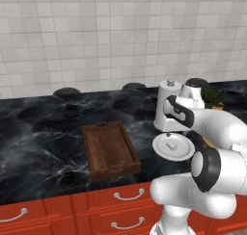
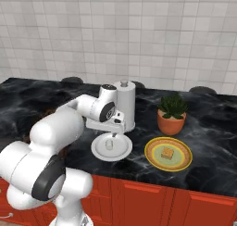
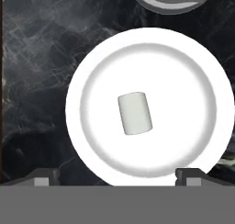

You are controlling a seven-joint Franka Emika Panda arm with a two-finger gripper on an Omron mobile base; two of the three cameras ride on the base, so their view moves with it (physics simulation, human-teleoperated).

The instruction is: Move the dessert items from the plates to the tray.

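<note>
Step in hand: the arm hovers over the white plate point(image 3: 87, 81), lined up for the first pick; nothing is on the wooden tray point(image 1: 110, 151), so I judge the task is at its beginning.
Jaws: the gripper point(image 2: 113, 133) is wide open and holds nothing; in the hand view the two finger tips point(image 3: 46, 176) show at the bottom, well above the plate.
White piece: the marshmallow point(image 3: 135, 113) lies on its side near the middle of the white plate, a little tilted against the line between the finger tips.
Brown piece: the brown-tan block point(image 2: 167, 153) sits in the centre of the yellow plate point(image 2: 154, 159), just to the right of the white plate.
Tray: on the worktop point(image 1: 43, 133), to the left of the white plate, apart from it.
Nearby: a paper towel holder point(image 2: 125, 104) just behind the white plate and a potted plant point(image 2: 172, 113) behind the yellow plate.
Next move: probably to go straight down, perhaps turn the wrist slightly, and close on the marshmallow gently, because it looks soft and can roll.
</note>
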